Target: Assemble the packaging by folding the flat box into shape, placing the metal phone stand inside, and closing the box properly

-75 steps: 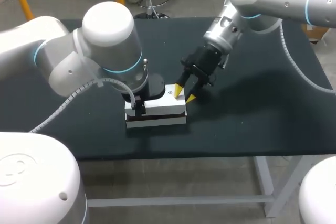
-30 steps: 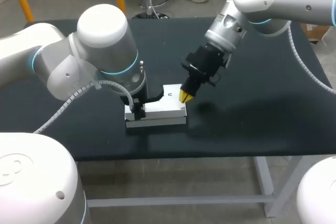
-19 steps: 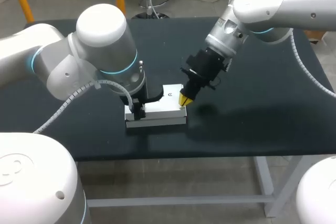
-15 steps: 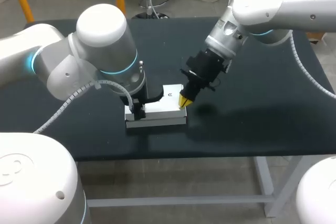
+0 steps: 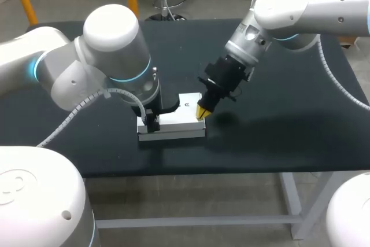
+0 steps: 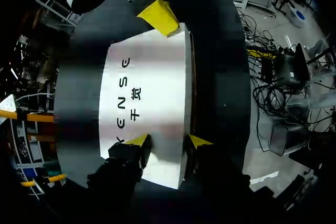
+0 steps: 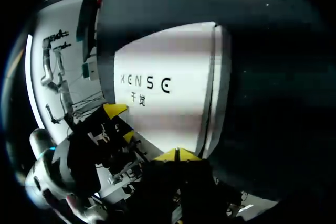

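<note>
Closing its yellow tips together, the right gripper is at the right end of the flattened white box on the dark table. The left gripper, fingers apart, rests over the box's left end, mostly hidden behind its own arm from above.

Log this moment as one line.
white box: lid down, on dark table | left gripper: open, over box's left end | right gripper: shut, tips at lid's right edge

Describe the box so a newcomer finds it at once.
On the dark table, look left of centre. The box lies there, left gripper over its lid, right gripper at its corner. It is the only white rectangle, with dark lettering on top.
</note>
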`<state>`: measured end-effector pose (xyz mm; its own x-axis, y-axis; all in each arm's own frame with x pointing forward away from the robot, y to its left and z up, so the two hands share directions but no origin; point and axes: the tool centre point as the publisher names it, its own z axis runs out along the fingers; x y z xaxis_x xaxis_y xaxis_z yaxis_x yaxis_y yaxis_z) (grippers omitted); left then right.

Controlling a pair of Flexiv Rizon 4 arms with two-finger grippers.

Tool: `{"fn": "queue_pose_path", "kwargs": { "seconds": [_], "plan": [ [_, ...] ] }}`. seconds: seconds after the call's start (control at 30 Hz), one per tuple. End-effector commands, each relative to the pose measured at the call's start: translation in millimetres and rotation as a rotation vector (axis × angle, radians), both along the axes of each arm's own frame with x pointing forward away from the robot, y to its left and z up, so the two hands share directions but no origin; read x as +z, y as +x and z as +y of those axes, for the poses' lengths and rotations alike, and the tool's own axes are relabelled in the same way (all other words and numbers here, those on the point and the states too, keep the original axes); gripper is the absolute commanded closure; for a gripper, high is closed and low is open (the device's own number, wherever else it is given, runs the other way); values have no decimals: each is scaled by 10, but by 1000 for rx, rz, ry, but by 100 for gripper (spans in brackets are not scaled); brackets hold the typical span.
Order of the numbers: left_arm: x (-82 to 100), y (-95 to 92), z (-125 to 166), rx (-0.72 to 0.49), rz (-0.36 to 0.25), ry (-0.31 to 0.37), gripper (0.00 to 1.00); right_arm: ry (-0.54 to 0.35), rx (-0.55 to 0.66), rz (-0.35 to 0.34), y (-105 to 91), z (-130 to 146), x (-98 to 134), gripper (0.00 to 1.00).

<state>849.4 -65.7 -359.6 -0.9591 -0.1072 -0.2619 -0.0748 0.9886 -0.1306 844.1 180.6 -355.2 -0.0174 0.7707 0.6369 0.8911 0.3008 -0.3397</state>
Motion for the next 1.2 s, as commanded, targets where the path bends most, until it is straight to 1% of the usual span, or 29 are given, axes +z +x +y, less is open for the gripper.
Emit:
{"fn": "queue_pose_path", "kwargs": {
  "seconds": [0.03,0.13,0.23,0.33,0.37,0.43,0.5,0.53,0.57,0.6,0.67,0.83,0.93,1.0,1.1,1.2],
  "plan": [
    [-42,-20,35,2,0,-1,52,2,5,9,26,5,-20,100],
    [-22,-33,47,-1,3,-3,51,3,5,10,26,5,-22,100],
    [-1,-47,60,-5,2,-2,45,2,4,9,26,7,-30,100],
    [6,-51,65,-6,1,-2,44,3,5,10,28,10,-39,100],
    [14,-55,71,-7,2,-10,43,3,5,11,29,11,-43,100],
    [87,-84,125,-16,3,-42,45,3,4,12,30,11,-45,100],
    [192,-110,180,-32,17,-107,54,3,4,12,30,10,-45,100],
    [263,-118,216,-37,26,-147,76,3,4,12,30,10,-46,100],
    [305,-128,235,-49,25,-165,87,3,4,12,30,10,-47,100],
    [340,-143,245,-54,25,-173,100,3,4,11,30,10,-47,100],
    [392,-166,252,-80,33,-194,100,3,4,10,29,10,-47,100],
    [415,-172,255,-86,35,-194,100,5,4,8,29,10,-49,100],
    [386,-146,262,-77,41,-205,100,5,5,8,30,12,-50,100],
    [356,-104,268,-71,62,-230,100,4,6,9,31,16,-53,100],
    [303,-60,239,-73,85,-234,100,4,7,10,29,24,-61,100],
    [265,-50,211,-81,95,-231,100,2,7,10,29,26,-62,100]
  ]
}}
